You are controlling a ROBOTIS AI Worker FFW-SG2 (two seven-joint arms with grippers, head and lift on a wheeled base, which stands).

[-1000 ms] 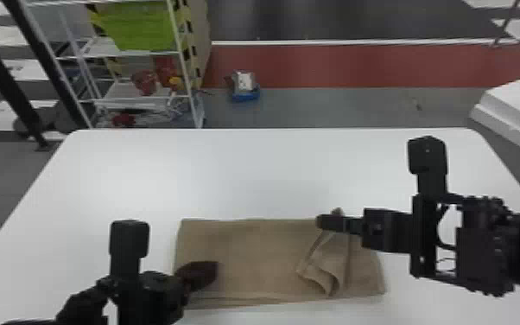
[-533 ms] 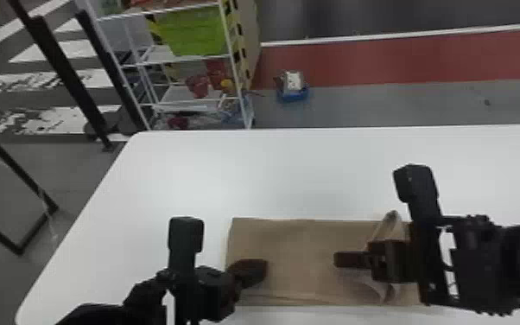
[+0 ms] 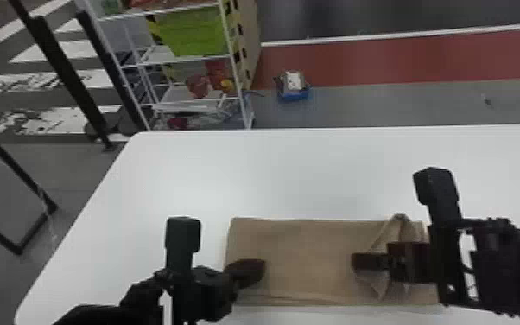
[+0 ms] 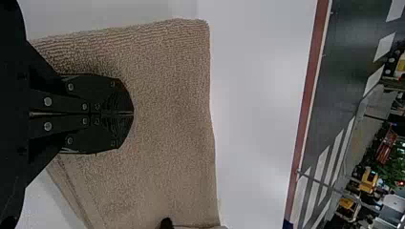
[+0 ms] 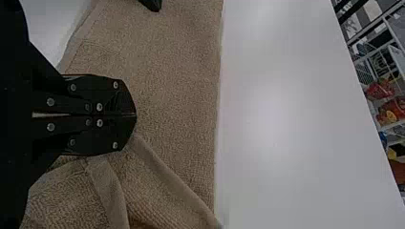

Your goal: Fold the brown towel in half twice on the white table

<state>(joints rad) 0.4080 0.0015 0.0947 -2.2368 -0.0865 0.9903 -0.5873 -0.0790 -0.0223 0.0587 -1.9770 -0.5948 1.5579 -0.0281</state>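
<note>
The brown towel (image 3: 306, 259) is a long folded rectangle near the table's front, with a raised, creased flap (image 3: 395, 229) at its right part. My left gripper (image 3: 263, 271) is over the towel's left part; in the left wrist view the left gripper (image 4: 133, 113) is shut above smooth towel (image 4: 167, 95). Over the flap's left side is my right gripper (image 3: 354, 261). From its own wrist the right gripper (image 5: 135, 115) is shut, with towel folds (image 5: 162, 176) beside and under its tips; contact below the tips is hidden.
The white table (image 3: 315, 173) stretches behind the towel and to both sides. Beyond its far edge stand a white shelf rack (image 3: 237, 86) with a green bin and a small blue container (image 3: 293, 93) on the floor. Black posts rise at the far left.
The head view has swung left. My right gripper has moved lower over the flap, which keeps nearly the same shape. The left gripper has stayed over the towel.
</note>
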